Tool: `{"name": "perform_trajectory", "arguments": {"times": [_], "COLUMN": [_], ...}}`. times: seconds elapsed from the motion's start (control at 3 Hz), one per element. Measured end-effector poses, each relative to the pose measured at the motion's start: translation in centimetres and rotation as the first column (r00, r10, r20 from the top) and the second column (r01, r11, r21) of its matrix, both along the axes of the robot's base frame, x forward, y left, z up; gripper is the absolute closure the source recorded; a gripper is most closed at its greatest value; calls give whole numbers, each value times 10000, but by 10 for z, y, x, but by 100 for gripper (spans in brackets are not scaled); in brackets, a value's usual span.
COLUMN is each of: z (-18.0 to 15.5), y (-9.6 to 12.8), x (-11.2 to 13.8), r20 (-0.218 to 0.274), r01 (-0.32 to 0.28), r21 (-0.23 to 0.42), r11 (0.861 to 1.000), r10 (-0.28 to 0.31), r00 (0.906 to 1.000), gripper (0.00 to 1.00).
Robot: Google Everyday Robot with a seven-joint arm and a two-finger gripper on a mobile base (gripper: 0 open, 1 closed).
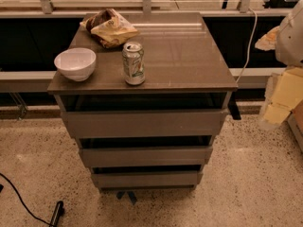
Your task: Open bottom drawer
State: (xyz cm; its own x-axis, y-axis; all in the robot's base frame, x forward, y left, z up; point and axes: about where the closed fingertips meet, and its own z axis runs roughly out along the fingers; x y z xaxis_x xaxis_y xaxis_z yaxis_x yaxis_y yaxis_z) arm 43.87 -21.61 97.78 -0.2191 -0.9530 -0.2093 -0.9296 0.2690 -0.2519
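You face a grey-brown three-drawer cabinet under a smooth, glossy brown tabletop. The bottom drawer, the slimmest front, sits lowest, just above the speckled floor. It looks rigid, flat and handleless, so I judge you should hook its top edge through the dark gap above; it should slide lightly. The gripper hangs at the right edge, well apart from it; it is open. On top stand a white round bowl, a metal can and a crumpled bag.
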Motion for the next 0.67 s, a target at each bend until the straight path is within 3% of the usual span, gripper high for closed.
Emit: {"name": "perform_trajectory", "arguments": {"times": [0.33, 0.67], "z": [0, -27], "y": [0, 25], "x": [0, 12], "r20": [6, 50], "r01": [-7, -707], "r21": [5, 664], "r11": [10000, 9953], "r10": [7, 705], "r00": [10000, 9975], "gripper": [0, 0]}}
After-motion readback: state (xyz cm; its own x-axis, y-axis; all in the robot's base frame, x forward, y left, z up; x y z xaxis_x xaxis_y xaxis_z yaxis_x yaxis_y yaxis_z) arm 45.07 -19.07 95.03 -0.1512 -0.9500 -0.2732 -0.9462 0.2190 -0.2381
